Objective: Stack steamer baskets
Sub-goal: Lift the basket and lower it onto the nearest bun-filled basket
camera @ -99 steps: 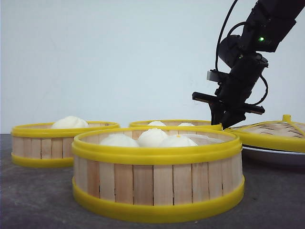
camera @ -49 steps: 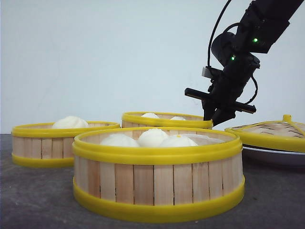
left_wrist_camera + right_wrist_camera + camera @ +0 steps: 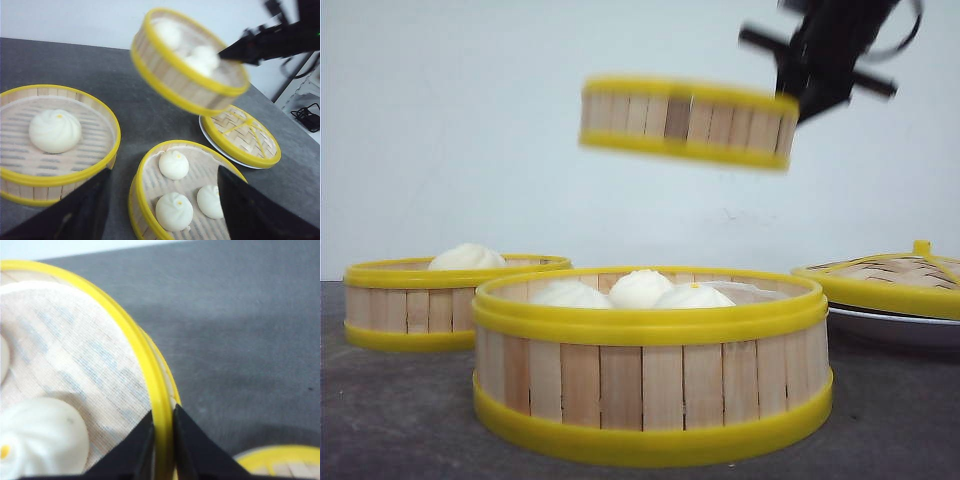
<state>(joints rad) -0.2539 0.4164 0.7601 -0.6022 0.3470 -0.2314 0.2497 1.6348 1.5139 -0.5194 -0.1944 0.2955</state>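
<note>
One steamer basket (image 3: 685, 122) with buns hangs high in the air, slightly tilted and blurred. My right gripper (image 3: 798, 92) is shut on its yellow rim (image 3: 161, 405) at the right side, one finger inside and one outside the wall. A second steamer basket (image 3: 650, 370) holding three buns stands nearest on the table, below the lifted one. A third basket (image 3: 450, 300) with one bun stands at the left. My left gripper (image 3: 164, 171) is open above the table, over the gap between the two standing baskets (image 3: 185, 195), holding nothing.
At the right, a woven-bamboo lid (image 3: 890, 280) with a yellow rim lies on a white plate (image 3: 895, 328). The dark grey tabletop (image 3: 150, 115) runs between the baskets. Cables and a stand (image 3: 307, 112) lie beyond the table's right edge.
My right gripper has risen steeply with the far basket, which went from resting behind the near basket to hanging high above it. The other baskets and lid stayed put.
</note>
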